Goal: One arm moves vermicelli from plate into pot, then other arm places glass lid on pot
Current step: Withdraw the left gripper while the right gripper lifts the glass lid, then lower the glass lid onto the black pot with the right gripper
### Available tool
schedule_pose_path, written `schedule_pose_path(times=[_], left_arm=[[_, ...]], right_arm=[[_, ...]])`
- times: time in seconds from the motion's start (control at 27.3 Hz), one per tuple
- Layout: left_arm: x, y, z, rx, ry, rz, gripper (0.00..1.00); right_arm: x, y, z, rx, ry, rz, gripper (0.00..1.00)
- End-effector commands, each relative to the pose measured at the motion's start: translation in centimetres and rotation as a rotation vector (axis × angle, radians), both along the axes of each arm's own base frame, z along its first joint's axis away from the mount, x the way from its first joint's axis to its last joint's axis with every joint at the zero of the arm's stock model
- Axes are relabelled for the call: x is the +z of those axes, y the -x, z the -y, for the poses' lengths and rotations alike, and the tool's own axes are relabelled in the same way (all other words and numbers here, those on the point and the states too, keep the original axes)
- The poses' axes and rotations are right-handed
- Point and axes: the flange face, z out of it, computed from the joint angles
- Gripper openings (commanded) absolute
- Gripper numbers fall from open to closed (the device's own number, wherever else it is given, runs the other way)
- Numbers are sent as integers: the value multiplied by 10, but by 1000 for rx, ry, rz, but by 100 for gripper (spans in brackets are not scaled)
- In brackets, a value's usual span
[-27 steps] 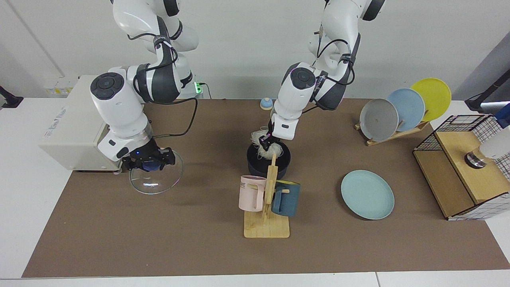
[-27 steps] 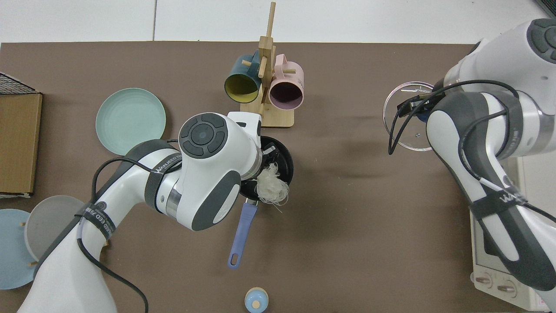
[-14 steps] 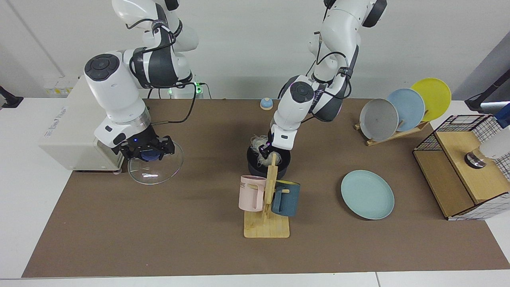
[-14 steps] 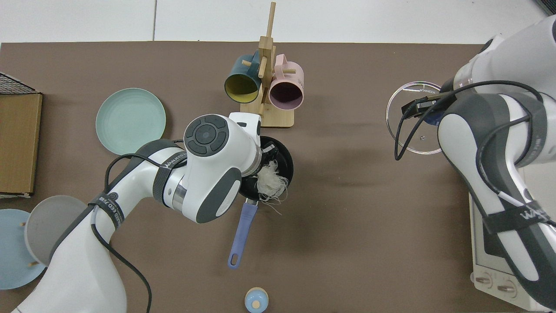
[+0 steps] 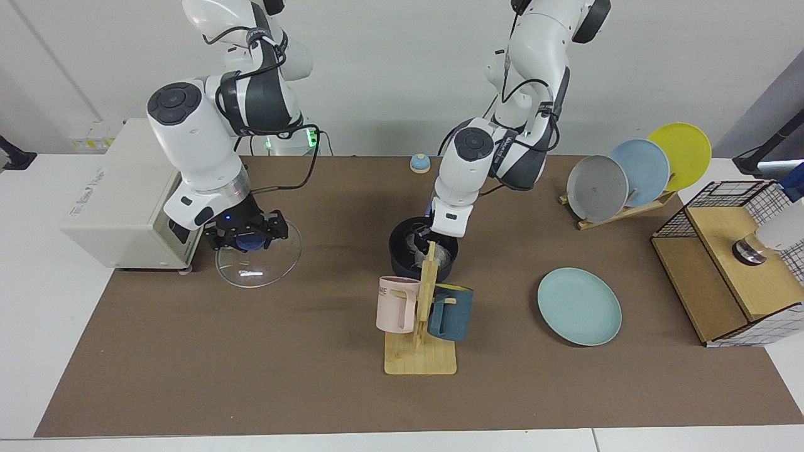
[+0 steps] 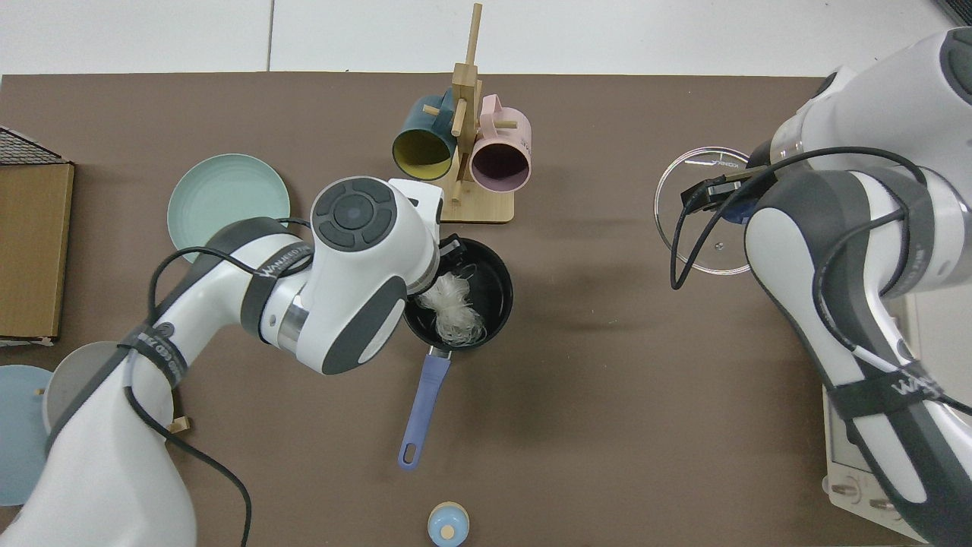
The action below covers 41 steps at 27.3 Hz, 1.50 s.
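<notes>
1. Lid work sat with my right claw (image 5: 246, 233), clamped on the blue knob of the glass lid (image 5: 259, 262), held near the table's edge.
2. Vermicelli (image 6: 452, 304) lay inside the pot (image 6: 497, 292); my left claw (image 5: 429, 233) hung at its rim, grip state I could not tell.
3. I judged the transfer finished: next, clear the left arm, then carry the lid across.
4. Both views showed the noodles fully inside and the pale teal plate (image 5: 578, 306) bare.
</notes>
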Motion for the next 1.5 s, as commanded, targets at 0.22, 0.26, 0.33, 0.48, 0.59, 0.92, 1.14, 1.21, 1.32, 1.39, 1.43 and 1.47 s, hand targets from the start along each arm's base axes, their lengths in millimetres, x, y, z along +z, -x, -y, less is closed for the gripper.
schedule_pose_path(times=[0.22, 0.26, 0.33, 0.48, 0.59, 0.92, 1.14, 1.21, 1.32, 1.39, 1.43, 1.47], left_arm=[[97, -41, -102, -80, -71, -68, 100], [104, -42, -109, -91, -74, -65, 100], [116, -41, -127, -127, -79, -65, 100], [147, -35, -182, -200, -63, -82, 100], [165, -29, -220, -261, -62, -85, 100], [199, -7, -312, -383, -61, -75, 100], [198, -4, -321, -408, -69, -45, 100], [200, -5, -320, -398, -72, -40, 100], [201, -5, -312, -410, -73, -34, 100], [199, -4, -308, -432, -72, -38, 100], [200, -4, -307, -433, -73, -34, 100], [200, -5, -307, -435, -72, -27, 100]], right_arm=[[7, 30, -74, -67, -31, -6, 0], [7, 32, -83, -80, -31, -7, 0], [7, 36, -98, -101, -25, -7, 0], [10, 48, -140, -125, -9, 16, 0], [10, 60, -172, -155, 6, 25, 0], [-1, 89, -251, -267, -39, 65, 0], [-30, 103, -304, -324, -14, 114, 0], [-37, 103, -310, -343, -17, 114, 0], [-45, 106, -322, -353, -36, 115, 0], [-51, 109, -332, -358, -52, 112, 0], [-54, 109, -335, -369, -58, 112, 0], [-58, 110, -338, -379, -58, 113, 0]])
